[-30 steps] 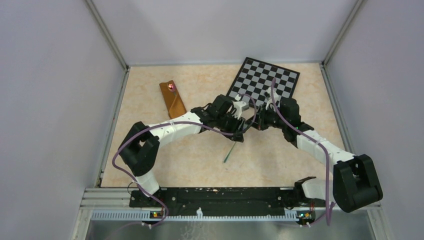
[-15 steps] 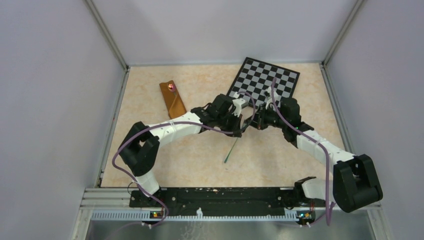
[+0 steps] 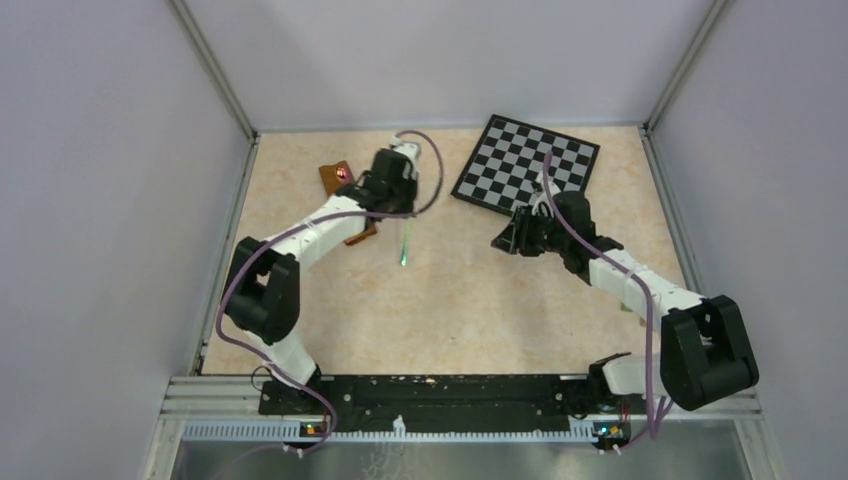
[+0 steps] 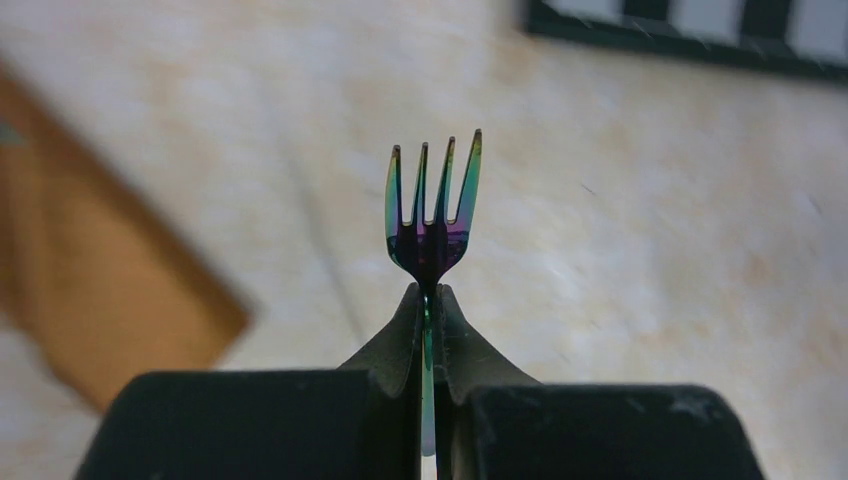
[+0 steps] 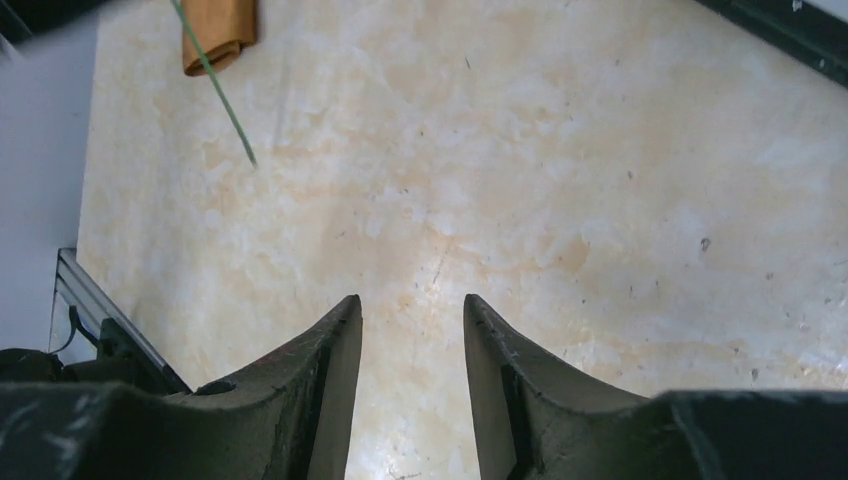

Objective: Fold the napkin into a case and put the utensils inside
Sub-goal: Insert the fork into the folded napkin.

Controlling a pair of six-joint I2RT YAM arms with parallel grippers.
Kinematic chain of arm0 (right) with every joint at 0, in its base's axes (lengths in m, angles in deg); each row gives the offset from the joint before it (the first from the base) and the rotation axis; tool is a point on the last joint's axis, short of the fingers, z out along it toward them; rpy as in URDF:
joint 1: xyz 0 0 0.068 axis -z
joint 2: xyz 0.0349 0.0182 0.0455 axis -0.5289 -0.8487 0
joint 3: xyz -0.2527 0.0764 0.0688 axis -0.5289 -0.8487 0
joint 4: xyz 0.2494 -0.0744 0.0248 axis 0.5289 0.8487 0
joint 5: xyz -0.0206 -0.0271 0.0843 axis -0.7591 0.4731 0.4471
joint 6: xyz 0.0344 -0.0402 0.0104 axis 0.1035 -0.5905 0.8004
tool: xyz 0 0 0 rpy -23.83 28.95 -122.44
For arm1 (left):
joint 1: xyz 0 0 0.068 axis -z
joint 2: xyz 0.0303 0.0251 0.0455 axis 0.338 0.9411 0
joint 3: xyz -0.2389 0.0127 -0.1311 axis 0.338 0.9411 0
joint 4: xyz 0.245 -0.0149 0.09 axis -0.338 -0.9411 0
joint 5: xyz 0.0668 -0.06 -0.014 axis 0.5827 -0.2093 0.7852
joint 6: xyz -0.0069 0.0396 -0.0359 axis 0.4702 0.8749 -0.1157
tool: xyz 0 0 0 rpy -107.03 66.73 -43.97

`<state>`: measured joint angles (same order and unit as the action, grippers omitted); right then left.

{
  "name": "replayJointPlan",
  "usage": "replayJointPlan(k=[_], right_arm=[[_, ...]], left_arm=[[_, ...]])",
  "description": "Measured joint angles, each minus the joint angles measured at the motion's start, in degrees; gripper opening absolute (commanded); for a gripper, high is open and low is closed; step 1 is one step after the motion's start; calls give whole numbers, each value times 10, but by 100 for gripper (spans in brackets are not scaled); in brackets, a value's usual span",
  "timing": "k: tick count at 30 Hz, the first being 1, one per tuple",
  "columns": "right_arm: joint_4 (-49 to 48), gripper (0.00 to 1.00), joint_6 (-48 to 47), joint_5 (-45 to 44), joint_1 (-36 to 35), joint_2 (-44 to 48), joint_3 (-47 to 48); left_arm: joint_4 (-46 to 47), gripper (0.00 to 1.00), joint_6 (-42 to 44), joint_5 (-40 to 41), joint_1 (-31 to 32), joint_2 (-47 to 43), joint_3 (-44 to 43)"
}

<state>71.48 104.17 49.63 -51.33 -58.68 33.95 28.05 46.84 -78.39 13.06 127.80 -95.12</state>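
My left gripper [image 4: 428, 295] is shut on the neck of the thin dark fork [image 4: 432, 200], whose tines stick out past the fingertips. From above, the left gripper [image 3: 408, 212] hovers just right of the rust-brown napkin case [image 3: 333, 176], and the fork's green handle [image 3: 405, 243] points toward the near edge. The spoon's reddish bowl [image 3: 343, 173] peeks from the far end of the case. The arm hides the middle of the case. Right of centre, my right gripper [image 3: 503, 240] is open with nothing in it. Its wrist view shows the right gripper [image 5: 410, 305] over bare table, with the case's end [image 5: 218, 25] and the fork handle [image 5: 215, 85] far off.
The black-and-grey checkered board [image 3: 527, 162] lies at the back right, just beyond my right gripper. Grey walls close in the beige tabletop [image 3: 470, 310] on the left, right and back. The arm bases and a metal rail [image 3: 440, 395] run along the near edge.
The left gripper shut on the fork and carried it from the table's middle back-left to beside the case. The right gripper opened, let go of the fork and stayed near the board.
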Motion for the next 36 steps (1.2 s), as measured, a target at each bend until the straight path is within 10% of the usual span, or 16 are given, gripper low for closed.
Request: replayJointPlan(k=[13,36], right_arm=[[31,48,-8,5,0,-23,0],[31,42,-12,10,0,-63,1]], left_arm=[[-11,0,44,51,-277,171,-262],[-110,0,-18,40,-314,302,-409]])
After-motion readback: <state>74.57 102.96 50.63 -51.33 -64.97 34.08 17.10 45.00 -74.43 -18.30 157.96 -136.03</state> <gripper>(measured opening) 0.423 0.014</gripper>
